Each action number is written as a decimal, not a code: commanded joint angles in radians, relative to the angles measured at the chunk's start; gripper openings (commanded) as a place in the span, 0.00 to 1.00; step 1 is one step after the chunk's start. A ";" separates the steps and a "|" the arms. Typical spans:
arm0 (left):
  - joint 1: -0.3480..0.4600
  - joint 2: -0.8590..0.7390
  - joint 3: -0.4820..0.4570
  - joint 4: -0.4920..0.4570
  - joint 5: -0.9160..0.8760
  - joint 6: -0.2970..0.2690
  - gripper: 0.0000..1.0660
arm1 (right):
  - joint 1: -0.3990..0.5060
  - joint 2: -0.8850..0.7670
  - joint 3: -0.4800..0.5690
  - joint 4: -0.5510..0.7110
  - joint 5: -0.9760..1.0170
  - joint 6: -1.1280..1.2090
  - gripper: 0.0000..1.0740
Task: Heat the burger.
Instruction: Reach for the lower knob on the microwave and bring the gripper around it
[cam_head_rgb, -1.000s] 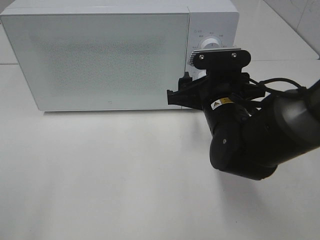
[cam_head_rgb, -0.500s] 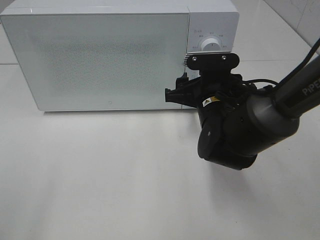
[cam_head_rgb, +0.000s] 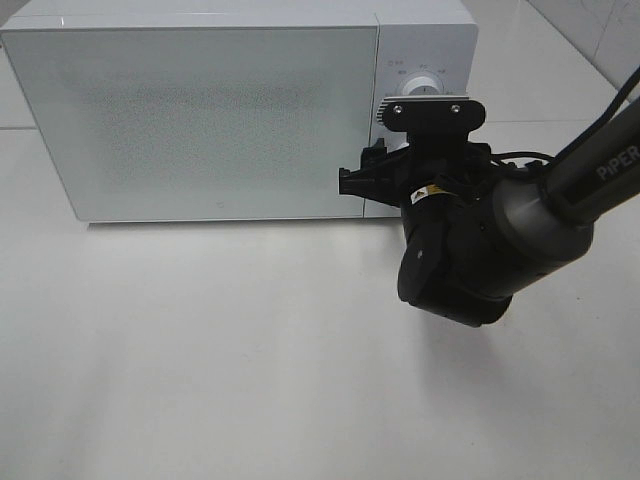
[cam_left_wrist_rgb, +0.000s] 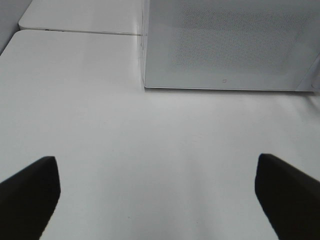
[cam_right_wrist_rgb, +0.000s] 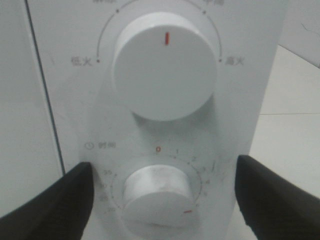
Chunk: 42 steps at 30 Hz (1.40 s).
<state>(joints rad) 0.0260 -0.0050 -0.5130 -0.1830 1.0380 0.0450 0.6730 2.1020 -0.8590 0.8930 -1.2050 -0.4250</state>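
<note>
Shifted since a second ago: my right arm (cam_head_rgb: 470, 250) has re-angled, wrist holding at the control panel of the microwave (cam_head_rgb: 200, 120), which stands along the far edge of the desk (cam_head_rgb: 200, 350). Door shut and frosted; contents hidden. No burger in sight, possibly inside.

Left wrist: left gripper (cam_left_wrist_rgb: 160, 195) spread wide over the desk, holding nothing.

Right wrist: right gripper (cam_right_wrist_rgb: 162, 200) spread, fingers flanking the timer knob (cam_right_wrist_rgb: 155, 192), not touching.

I expect the burger to be soft, light and squashable; lift by the bun's sides, gently.

Bright, even light, soft table (cam_head_rgb: 200, 350) shadows; wrist pics blurry (fingers (cam_right_wrist_rgb: 50, 200) esp.).
</note>
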 joint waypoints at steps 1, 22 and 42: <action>0.005 -0.021 0.000 -0.006 -0.012 -0.003 0.92 | -0.008 0.019 -0.027 -0.004 -0.001 -0.005 0.70; 0.005 -0.021 0.000 -0.006 -0.012 -0.003 0.92 | 0.004 0.019 -0.027 -0.001 -0.065 -0.009 0.66; 0.005 -0.021 0.000 -0.006 -0.012 -0.003 0.92 | 0.004 0.019 -0.027 -0.019 -0.068 0.022 0.00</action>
<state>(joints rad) 0.0260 -0.0050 -0.5130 -0.1820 1.0380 0.0450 0.6810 2.1290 -0.8730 0.9010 -1.1980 -0.4160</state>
